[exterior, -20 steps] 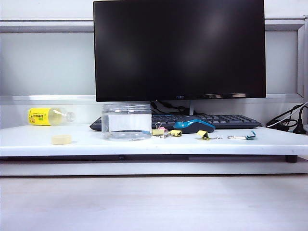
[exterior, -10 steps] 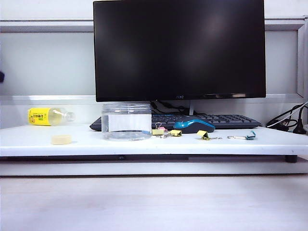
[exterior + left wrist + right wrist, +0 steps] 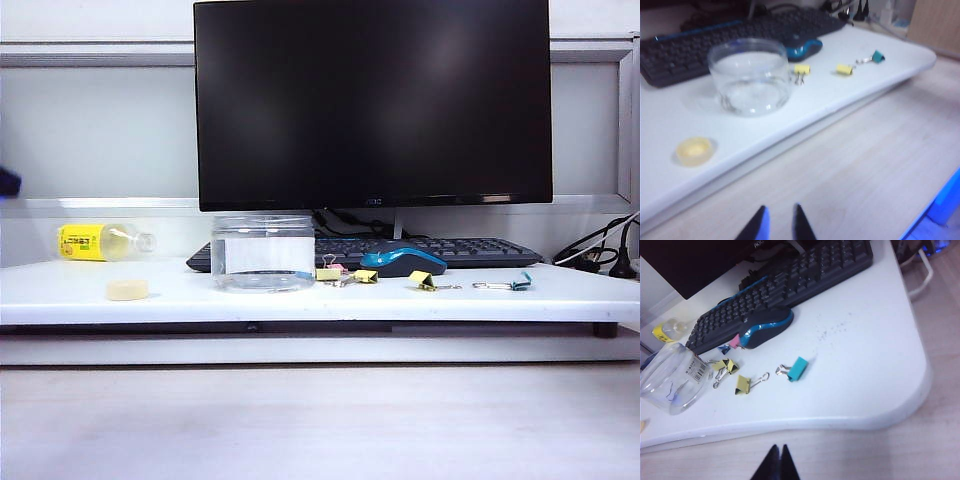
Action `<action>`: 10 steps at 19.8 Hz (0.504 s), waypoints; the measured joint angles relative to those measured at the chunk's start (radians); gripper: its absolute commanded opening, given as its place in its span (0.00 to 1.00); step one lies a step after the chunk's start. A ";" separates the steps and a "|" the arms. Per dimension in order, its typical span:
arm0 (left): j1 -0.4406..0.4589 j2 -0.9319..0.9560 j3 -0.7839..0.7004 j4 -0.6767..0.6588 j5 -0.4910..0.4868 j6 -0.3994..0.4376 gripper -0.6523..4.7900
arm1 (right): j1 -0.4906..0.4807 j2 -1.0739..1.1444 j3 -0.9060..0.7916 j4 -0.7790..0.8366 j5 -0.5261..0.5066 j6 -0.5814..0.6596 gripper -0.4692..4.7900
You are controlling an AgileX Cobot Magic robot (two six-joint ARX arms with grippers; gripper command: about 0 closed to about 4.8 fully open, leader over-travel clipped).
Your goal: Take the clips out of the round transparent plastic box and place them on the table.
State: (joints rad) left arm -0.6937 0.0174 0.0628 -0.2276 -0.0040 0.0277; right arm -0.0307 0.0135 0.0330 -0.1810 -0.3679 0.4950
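Black fingertips pressed together on the right gripper (image 3: 777, 460), holding nothing, hovering off the table's (image 3: 880, 365) front edge. The left gripper (image 3: 779, 224) hung low over the wooden surface, jaws slightly apart, empty. On the table the clips (image 3: 742, 384) lay scattered between the mouse (image 3: 766, 327) and the clear round box (image 3: 670, 382); a teal clip (image 3: 796, 369) sat just beside them, a pale disc (image 3: 694, 150) near the box.
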 measured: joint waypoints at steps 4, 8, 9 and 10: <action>0.000 0.000 -0.022 0.002 -0.033 -0.042 0.23 | 0.000 0.000 0.000 0.010 0.000 -0.154 0.07; 0.000 0.001 -0.036 0.020 -0.129 -0.090 0.21 | 0.000 0.000 0.000 0.010 0.055 -0.237 0.07; 0.000 0.001 -0.037 0.024 -0.142 -0.089 0.21 | 0.000 0.000 0.000 0.005 0.095 -0.251 0.07; 0.000 0.001 -0.037 0.027 -0.159 -0.089 0.21 | 0.000 0.000 0.000 -0.008 0.135 -0.271 0.07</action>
State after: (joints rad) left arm -0.6937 0.0181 0.0254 -0.2008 -0.1627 -0.0612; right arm -0.0303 0.0132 0.0330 -0.1886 -0.2329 0.2241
